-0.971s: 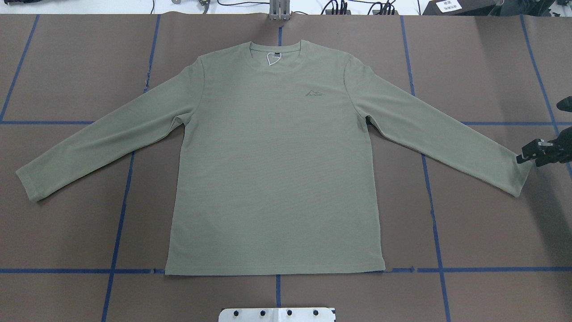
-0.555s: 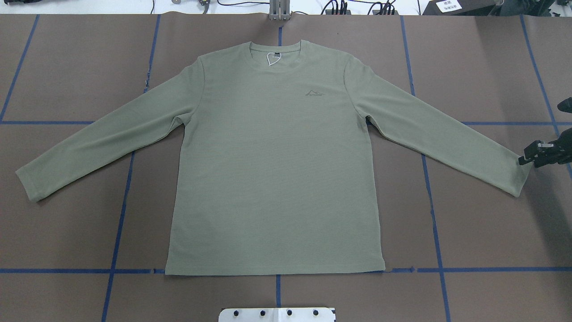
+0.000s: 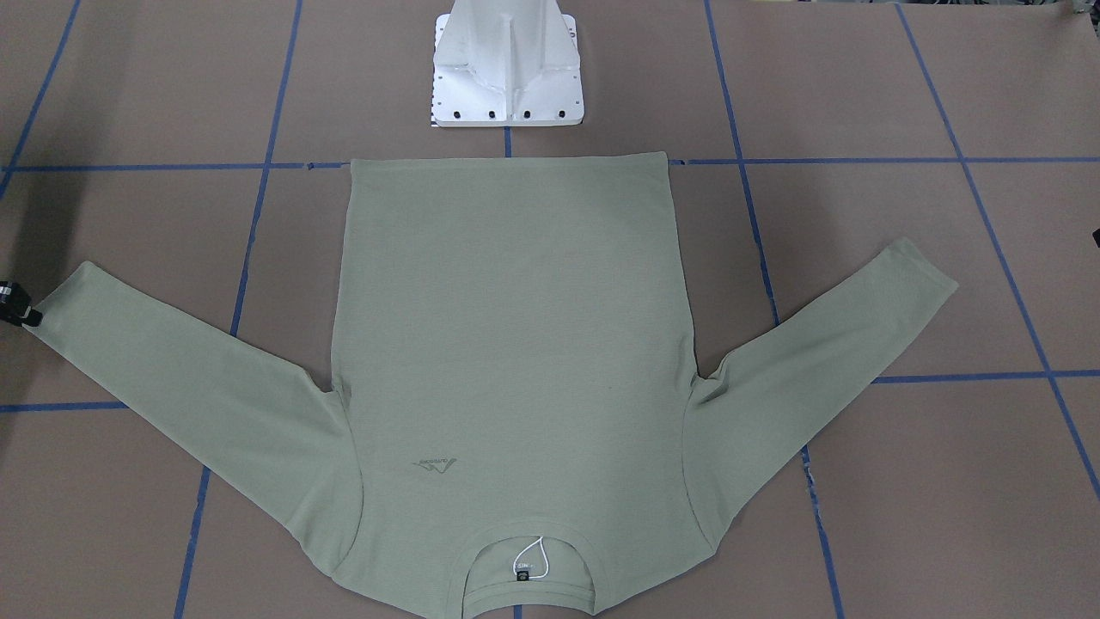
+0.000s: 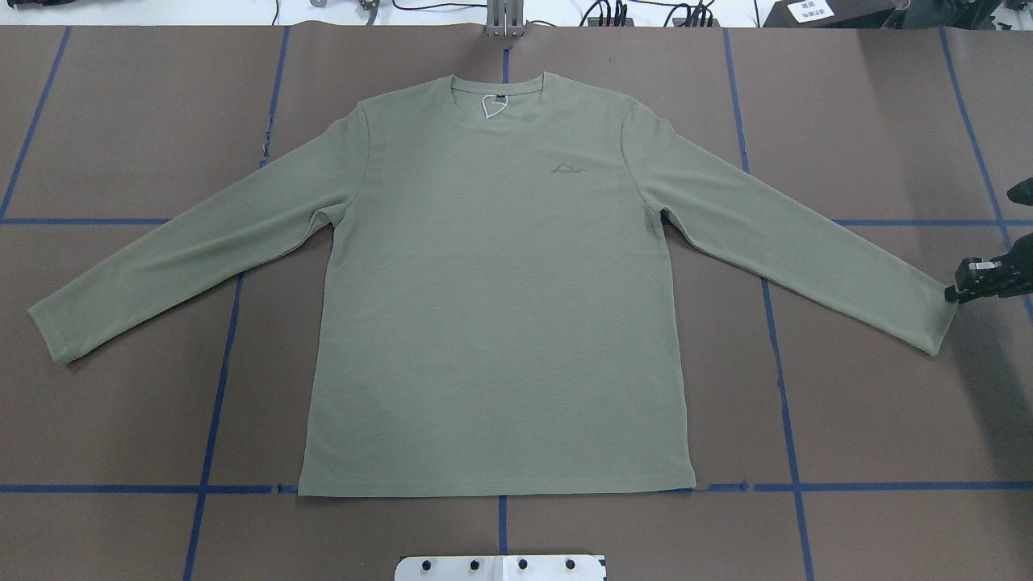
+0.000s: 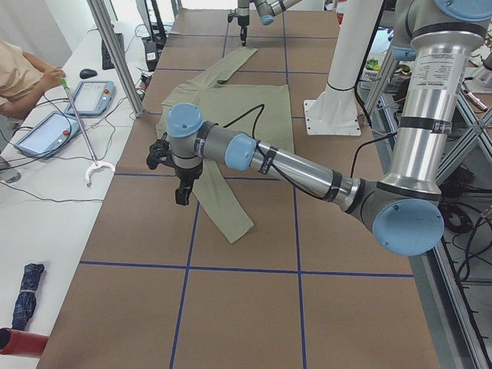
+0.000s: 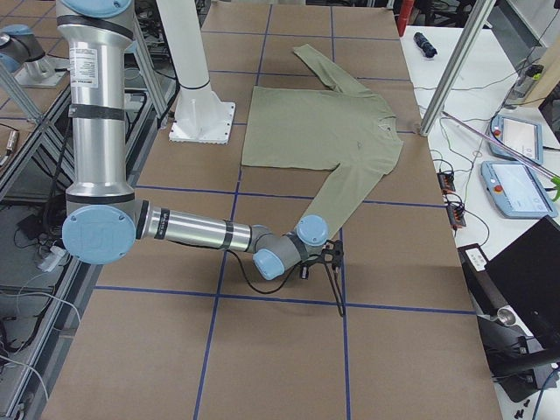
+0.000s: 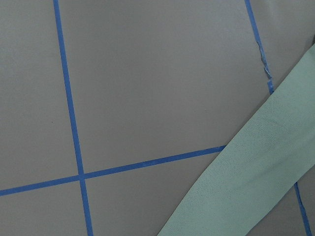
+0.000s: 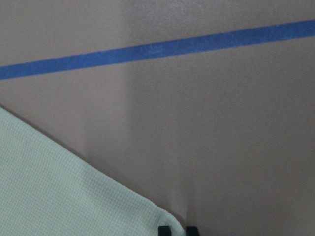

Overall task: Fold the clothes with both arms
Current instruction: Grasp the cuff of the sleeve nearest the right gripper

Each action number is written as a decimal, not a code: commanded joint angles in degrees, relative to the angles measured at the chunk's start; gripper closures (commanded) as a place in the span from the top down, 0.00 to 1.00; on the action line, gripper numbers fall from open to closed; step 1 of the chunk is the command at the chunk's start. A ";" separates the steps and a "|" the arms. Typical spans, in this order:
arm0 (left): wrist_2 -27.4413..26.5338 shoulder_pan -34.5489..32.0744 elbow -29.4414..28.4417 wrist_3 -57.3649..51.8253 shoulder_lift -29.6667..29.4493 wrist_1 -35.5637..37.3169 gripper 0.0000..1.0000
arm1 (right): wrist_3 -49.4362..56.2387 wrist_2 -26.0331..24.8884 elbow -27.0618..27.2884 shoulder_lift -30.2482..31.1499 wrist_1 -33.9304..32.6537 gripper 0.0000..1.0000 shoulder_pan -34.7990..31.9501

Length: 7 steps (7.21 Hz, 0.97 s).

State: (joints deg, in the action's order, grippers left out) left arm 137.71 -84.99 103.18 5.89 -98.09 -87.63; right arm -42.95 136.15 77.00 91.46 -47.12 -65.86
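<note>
Right fingers (image 4: 960,292) farther outward, nearly closed beside cuff; shirt (image 4: 492,298) flat, sleeves spread

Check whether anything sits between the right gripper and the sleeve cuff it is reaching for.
Nothing visible does. The right gripper sits at the corner of the shirt's cuff, with only bare table paper around it. Whether it touches the fabric is unclear.

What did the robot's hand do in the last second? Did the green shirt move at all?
The right gripper slid a little toward the table's right edge and now sits at the tip of the shirt's right cuff. Whether it has pinched the cloth cannot be told. The shirt stayed flat, sleeves spread, nothing folded yet. The left gripper does not show in the overhead view, earlier or now.
</note>
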 commanded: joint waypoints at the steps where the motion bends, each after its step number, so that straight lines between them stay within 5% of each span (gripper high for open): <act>1: 0.10 0.00 0.00 0.00 0.00 0.00 1.00 | 0.06 -0.01 0.08 -0.22 0.01 0.00 0.03; 3: 0.19 0.00 0.00 0.00 0.00 0.00 1.00 | -0.03 0.51 1.65 0.12 0.02 0.00 -0.14; 4: 0.45 0.00 0.00 0.00 -0.09 0.00 1.00 | -1.16 0.78 7.15 0.65 -0.59 0.00 -0.23; 6: 0.54 0.00 0.09 0.00 -0.79 0.00 1.00 | -21.53 -0.35 18.22 -1.18 -0.86 0.00 5.26; 7: 0.54 0.00 0.00 0.00 -1.05 0.00 1.00 | -31.57 -1.40 19.32 -7.54 -1.04 0.00 8.44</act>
State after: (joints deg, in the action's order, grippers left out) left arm 138.23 -84.99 103.24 5.89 -98.77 -87.63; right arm -61.65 135.93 92.56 89.27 -47.95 -61.57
